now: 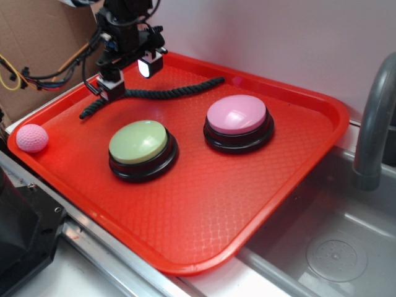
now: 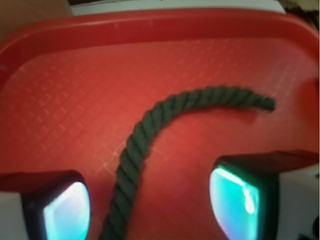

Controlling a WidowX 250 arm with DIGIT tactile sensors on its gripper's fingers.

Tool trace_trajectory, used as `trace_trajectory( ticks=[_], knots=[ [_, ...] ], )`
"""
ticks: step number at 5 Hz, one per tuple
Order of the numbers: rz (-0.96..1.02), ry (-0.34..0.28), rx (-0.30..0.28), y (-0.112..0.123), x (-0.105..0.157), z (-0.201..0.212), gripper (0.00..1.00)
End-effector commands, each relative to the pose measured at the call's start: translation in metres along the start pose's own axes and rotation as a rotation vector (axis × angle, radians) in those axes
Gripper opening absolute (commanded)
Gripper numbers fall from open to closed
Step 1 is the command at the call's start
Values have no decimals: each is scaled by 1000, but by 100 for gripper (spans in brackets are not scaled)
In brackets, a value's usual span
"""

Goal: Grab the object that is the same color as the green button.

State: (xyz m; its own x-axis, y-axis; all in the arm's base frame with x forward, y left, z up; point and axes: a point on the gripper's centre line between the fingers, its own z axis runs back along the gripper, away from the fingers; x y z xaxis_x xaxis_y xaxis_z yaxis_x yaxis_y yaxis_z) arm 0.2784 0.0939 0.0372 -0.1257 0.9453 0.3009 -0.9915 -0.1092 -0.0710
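A long dark green twisted rope [image 1: 167, 91] lies on the red tray [image 1: 204, 204], curving from the back centre to the left. My gripper [image 1: 131, 75] hangs open just above its left part, one finger on each side. In the wrist view the rope [image 2: 150, 127] runs up between my two glowing pads [image 2: 67, 210], nearer the left one, touching neither. The gripper [image 2: 150, 202] holds nothing. The green button [image 1: 140, 145], a pale yellow-green dome on a black base, stands in front of the rope.
A pink-topped button [image 1: 237, 119] stands right of the green one. A small pink ball [image 1: 31, 138] rests at the tray's left edge. A metal sink [image 1: 334, 247] and grey faucet [image 1: 374, 117] are to the right. A cardboard box [image 1: 31, 43] is behind left.
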Motion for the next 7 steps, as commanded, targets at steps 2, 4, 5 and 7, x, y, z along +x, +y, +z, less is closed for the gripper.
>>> trace_trajectory(
  ticks=[2,4,5,7],
  knots=[
    [9,-19,-38,-8,3,-14,100],
    [-2,-5,-15,-6,0,-13,0],
    [-5,0,-10,-3,0,-13,0],
    [-21,19,-8,2,-2,-14,0]
  ],
)
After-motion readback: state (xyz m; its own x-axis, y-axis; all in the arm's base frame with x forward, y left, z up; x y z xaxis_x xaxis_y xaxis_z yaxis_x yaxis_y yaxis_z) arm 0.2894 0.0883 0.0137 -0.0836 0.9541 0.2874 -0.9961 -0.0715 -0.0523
